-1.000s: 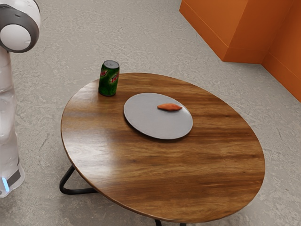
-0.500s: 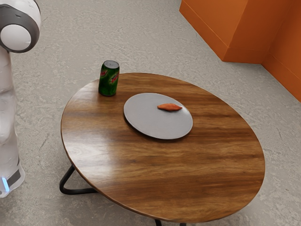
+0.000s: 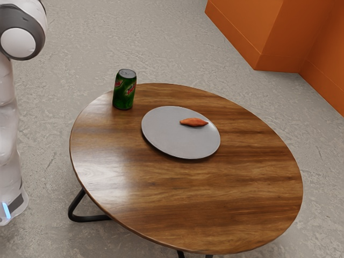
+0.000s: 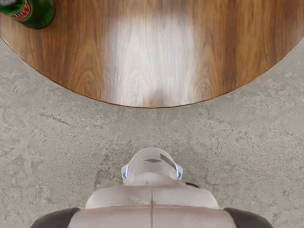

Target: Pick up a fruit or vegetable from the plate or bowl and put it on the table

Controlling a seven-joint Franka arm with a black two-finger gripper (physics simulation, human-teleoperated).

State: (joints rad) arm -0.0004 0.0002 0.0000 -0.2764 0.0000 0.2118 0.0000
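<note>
The round wooden bench (image 3: 231, 183) stood lower than the pincer, whose grip, open or closed, I couldn't tell. Farther out from it lay the grey plate (image 3: 174, 137); nearer, leftward, stood the Mountain Dew can (image 3: 124, 90). The sweet potato (image 3: 193, 122) lay on the plate, beyond the can.

The vegetable (image 3: 193, 122) is orange, elongated and tapered at both ends. It lies flat on the far part of the plate (image 3: 174, 142), toward the exterior view's right. The plate is round, grey and shallow; it rests level on the far half of the round, brown wood-grained table (image 3: 226, 199).
</note>
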